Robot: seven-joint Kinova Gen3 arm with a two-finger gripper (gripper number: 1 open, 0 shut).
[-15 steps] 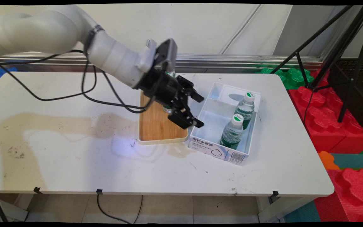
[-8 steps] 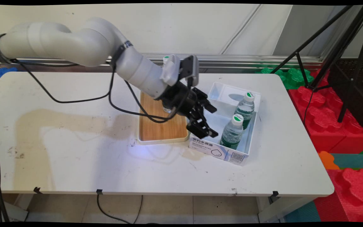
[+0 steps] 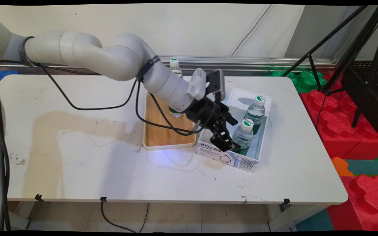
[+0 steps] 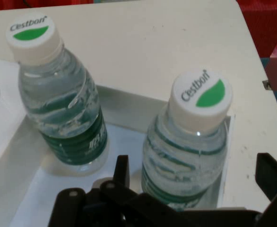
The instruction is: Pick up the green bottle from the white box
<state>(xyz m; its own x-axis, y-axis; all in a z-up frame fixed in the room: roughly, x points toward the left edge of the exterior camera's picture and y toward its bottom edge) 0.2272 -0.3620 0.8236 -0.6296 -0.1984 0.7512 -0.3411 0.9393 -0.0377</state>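
My black gripper [image 3: 234, 135] reaches into a white box [image 3: 228, 160] and stands open around the nearer of two water bottles. That bottle [image 3: 243, 134] is clear, with a green label and a white cap. In the hand view this nearer bottle [image 4: 188, 146] sits between the two fingers [image 4: 122, 172] of my gripper [image 4: 195, 182], with a gap on both sides. The second bottle [image 3: 255, 111] stands upright farther back in the box, and in the hand view this second bottle [image 4: 63, 109] is at the left. Nothing is held.
A wooden tray [image 3: 164, 132] lies left of the box, with a third bottle [image 3: 175, 67] standing at its far end, partly hidden by the arm. Black cables hang over the tray. A black tripod [image 3: 349, 46] and red foam blocks [image 3: 356, 131] stand right of the table.
The arm has swung right and downward, from above the wooden tray into the box. The gripper stayed open and now straddles the nearer bottle.
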